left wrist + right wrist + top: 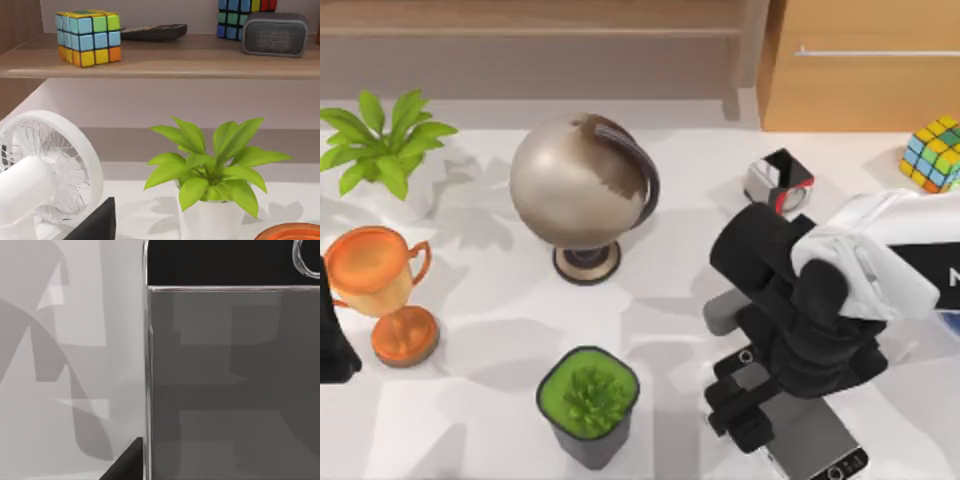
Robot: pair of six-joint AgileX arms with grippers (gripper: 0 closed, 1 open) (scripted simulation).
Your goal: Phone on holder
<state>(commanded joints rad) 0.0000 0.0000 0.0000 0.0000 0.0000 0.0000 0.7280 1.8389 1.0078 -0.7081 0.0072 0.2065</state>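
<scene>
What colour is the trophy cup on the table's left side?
Shiny orange-copper trophy cup, clearest in the top view.

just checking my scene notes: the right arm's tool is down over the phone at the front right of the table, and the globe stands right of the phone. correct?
Not quite. The globe stands to the left of the phone, farther back on the table, as the top view shows. The rest holds: the right arm's tool is down over the phone at the table's front right.

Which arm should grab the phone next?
Right. Its claw is directly above the phone at the table's near right side, and its wrist view shows the screen close up. The left arm sits parked at the far left edge.
</scene>
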